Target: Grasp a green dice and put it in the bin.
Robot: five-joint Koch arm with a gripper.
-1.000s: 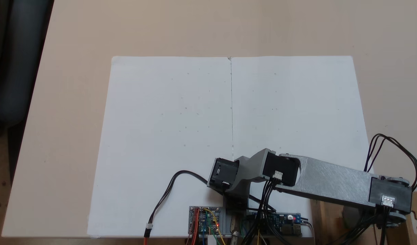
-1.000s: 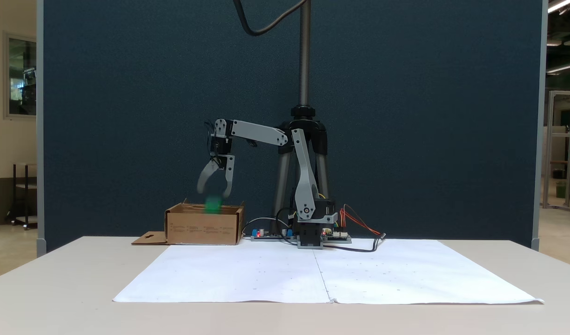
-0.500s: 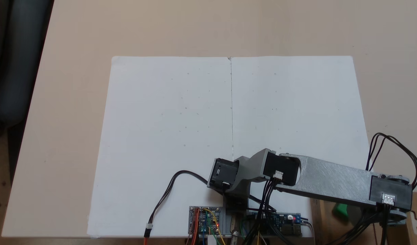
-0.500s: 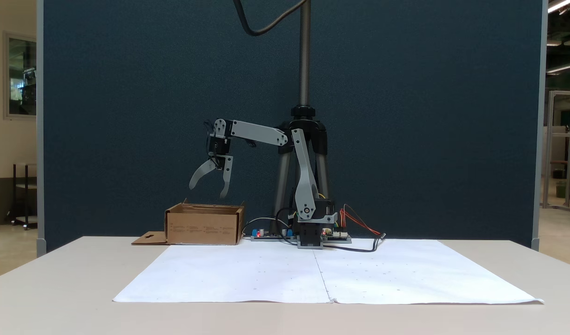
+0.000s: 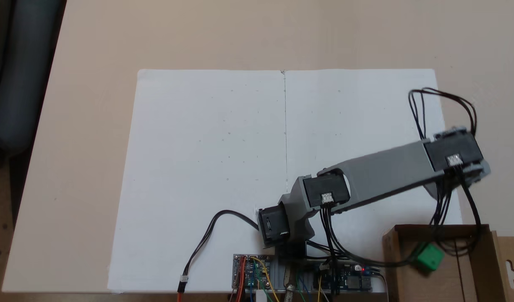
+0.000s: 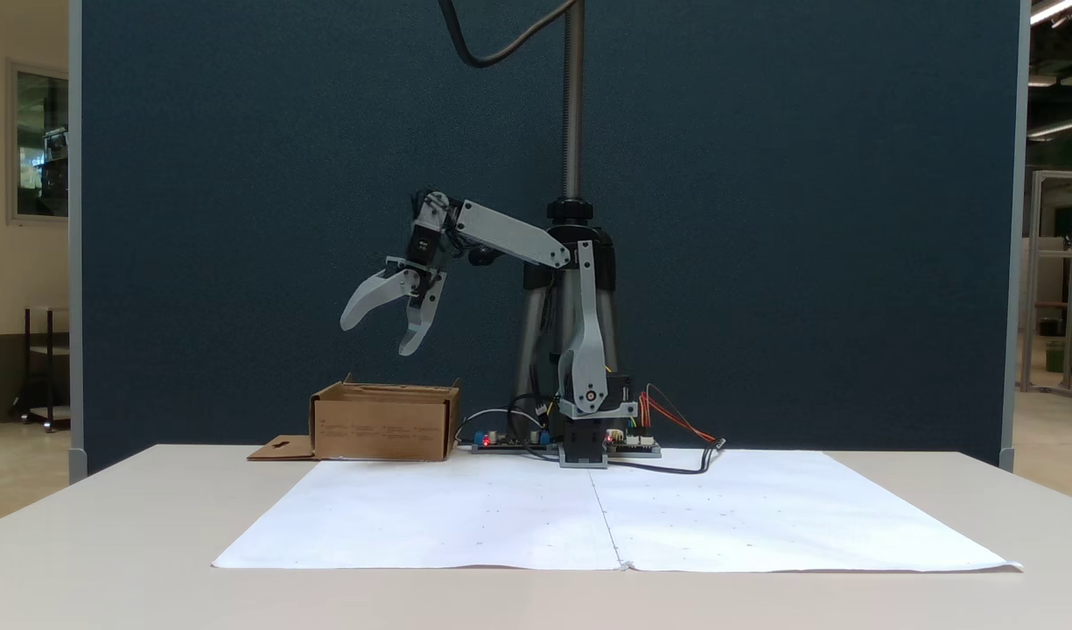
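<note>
From the fixed view that looks down on the worktop [image 5: 93, 105], we see the green dice [image 5: 429, 256] lying inside the bin [image 5: 396, 268], near that box's left wall, with dark cables crossing above it. The bin sits at the lower right, just off the corner of the white paper sheets [image 5: 223, 147]. The grey arm [image 5: 387, 172] reaches from its base toward the right edge, over the paper above the bin. Circuit boards [image 5: 251, 270] lie along the bottom edge beside the base.

From the fixed view at worktop height, we find the claw [image 6: 378, 337] raised well above the bin [image 6: 382, 426], its two fingers spread wide with nothing between them and pointing down to the left. The bin's flap with the cutout [image 6: 282, 449] lies flat on the worktop to the left. A tripod [image 6: 572, 227] stands behind the arm against a dark blue panel [image 6: 807, 219].
</note>
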